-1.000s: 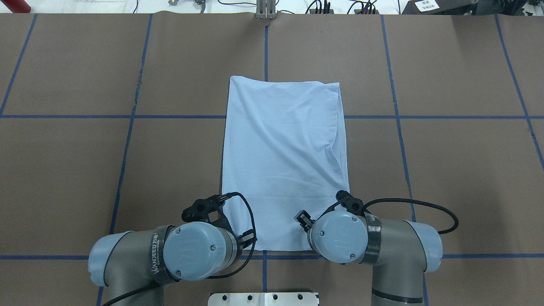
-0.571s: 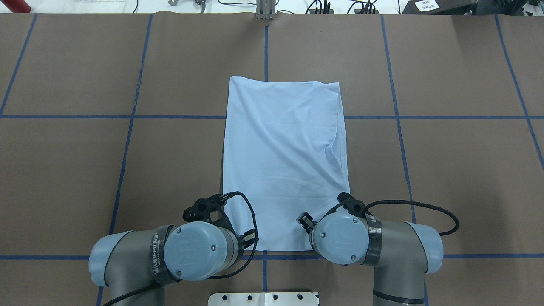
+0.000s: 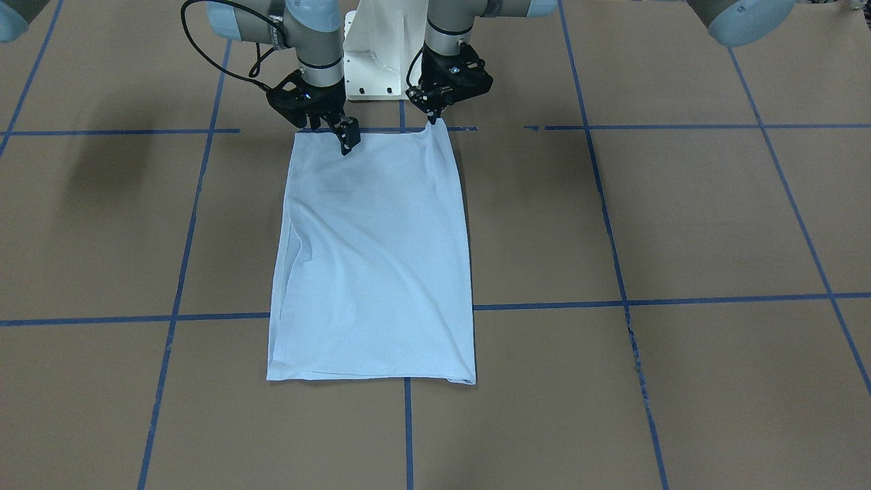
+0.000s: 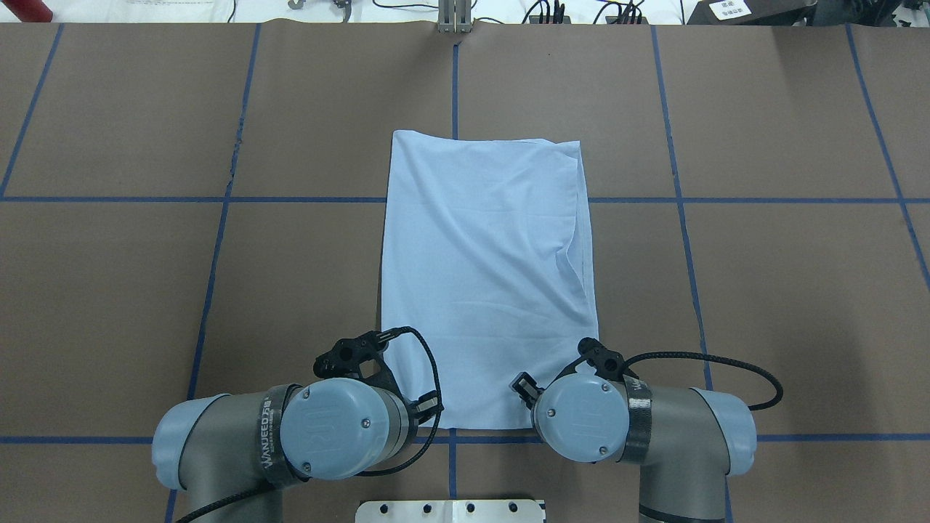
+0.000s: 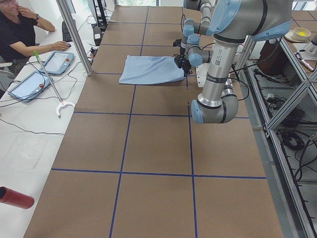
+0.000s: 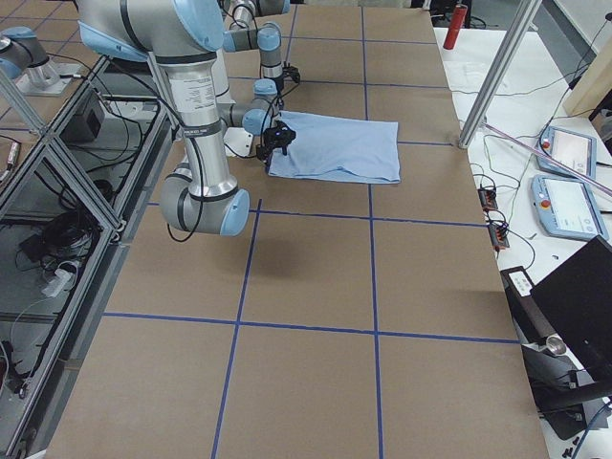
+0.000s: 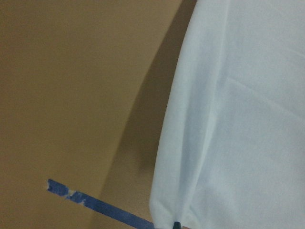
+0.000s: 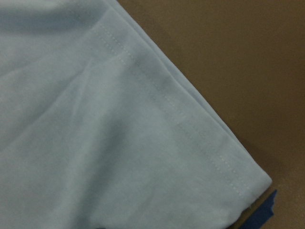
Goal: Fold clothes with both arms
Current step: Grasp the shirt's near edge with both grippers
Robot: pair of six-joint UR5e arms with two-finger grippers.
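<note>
The light blue T-shirt lies on the brown table, folded into a long rectangle with a plain side up; its print and collar are hidden. In the front-facing view my left gripper is shut on the shirt's near corner, which peaks up slightly to it. My right gripper stands over the other near corner with its jaws apart, one finger over the cloth. From overhead both grippers are partly visible beside the wrists. The left wrist view shows the shirt's edge, the right wrist view its hemmed corner.
The white pedestal base stands just behind the shirt's near edge. Blue tape lines grid the table. In the left side view a seated person, tablets and a red cylinder are beside the table.
My right wrist has drifted a little toward the robot's base and outward over the shirt's near right corner. The left arm and the shirt have hardly moved.
</note>
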